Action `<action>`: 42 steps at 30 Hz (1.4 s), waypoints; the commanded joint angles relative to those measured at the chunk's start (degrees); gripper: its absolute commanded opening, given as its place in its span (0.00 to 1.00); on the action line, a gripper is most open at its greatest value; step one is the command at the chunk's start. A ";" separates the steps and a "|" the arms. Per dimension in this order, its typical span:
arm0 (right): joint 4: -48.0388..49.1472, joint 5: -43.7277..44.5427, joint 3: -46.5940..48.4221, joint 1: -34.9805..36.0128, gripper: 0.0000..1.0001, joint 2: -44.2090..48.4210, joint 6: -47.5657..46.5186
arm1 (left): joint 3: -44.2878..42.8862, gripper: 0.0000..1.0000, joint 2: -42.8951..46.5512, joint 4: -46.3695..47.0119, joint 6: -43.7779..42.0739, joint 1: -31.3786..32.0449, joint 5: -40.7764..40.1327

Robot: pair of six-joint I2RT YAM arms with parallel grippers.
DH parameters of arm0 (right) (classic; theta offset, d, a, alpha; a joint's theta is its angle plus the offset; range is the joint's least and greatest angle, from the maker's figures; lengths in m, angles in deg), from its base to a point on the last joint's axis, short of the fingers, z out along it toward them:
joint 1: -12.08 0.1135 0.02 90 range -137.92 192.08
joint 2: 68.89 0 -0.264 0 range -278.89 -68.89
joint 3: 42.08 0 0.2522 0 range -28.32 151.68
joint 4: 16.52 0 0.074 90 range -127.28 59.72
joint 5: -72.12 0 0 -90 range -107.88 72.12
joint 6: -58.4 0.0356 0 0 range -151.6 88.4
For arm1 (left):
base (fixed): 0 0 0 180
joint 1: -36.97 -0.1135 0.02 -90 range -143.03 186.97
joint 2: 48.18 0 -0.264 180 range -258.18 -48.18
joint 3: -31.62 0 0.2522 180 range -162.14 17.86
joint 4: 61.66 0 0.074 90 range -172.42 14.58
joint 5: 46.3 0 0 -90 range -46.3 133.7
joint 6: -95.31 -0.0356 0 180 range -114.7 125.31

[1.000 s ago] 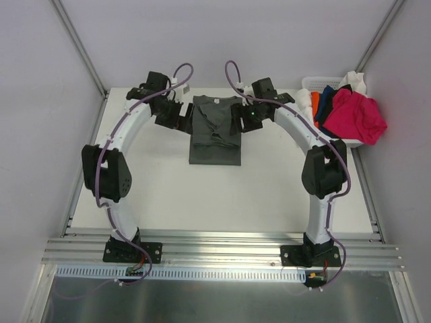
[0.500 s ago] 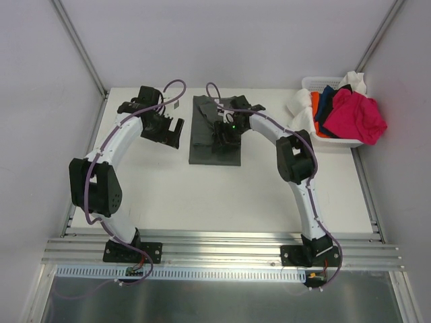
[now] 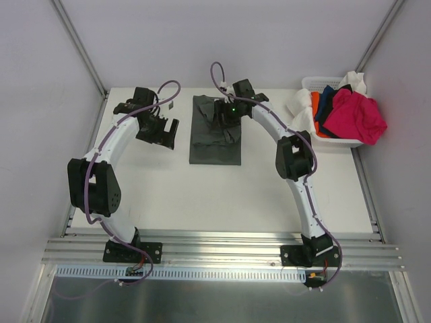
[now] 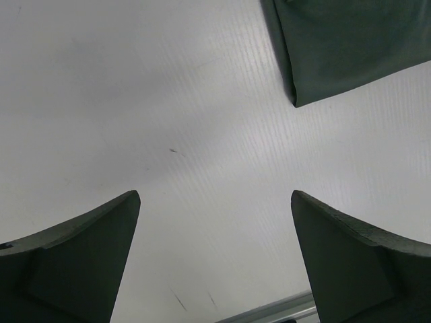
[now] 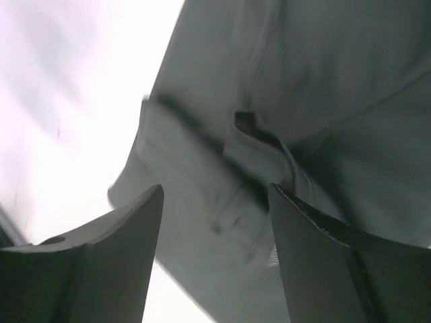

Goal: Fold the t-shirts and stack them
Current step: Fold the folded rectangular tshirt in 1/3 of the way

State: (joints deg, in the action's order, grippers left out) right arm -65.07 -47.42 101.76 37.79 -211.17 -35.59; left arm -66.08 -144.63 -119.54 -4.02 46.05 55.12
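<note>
A white table [image 3: 202, 195] fills the enclosure. A white basket [image 3: 310, 81] sits at its far right corner. An aluminium rail [image 3: 222, 245] runs along the near edge. Slanted metal posts [image 3: 79, 47] cross the pale walls [image 3: 222, 40]. Small dark marks [image 4: 173, 150] dot the table.

Charcoal t-shirt [image 3: 214, 151] folded, top rumpled; coloured t-shirts [image 3: 353, 116] heaped in basket [image 3: 310, 83]

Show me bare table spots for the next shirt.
Widest: the table's near half, between the charcoal t-shirt and the arm bases. Smaller: nearer than the basket, right of the right arm. Crowded: the far strip, with the left gripper and right gripper.
</note>
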 commanded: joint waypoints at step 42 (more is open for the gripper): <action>-1.87 -0.43 -8.27 1.97 0.67 4.29 0.82 | -2.63 0.94 0.29 -0.62 2.64 -0.12 3.43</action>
State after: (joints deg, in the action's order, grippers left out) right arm -68.04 -48.18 88.98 39.32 -206.36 -36.11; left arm -69.32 -147.60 -119.41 -1.18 45.92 59.47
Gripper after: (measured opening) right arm 0.670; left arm 0.939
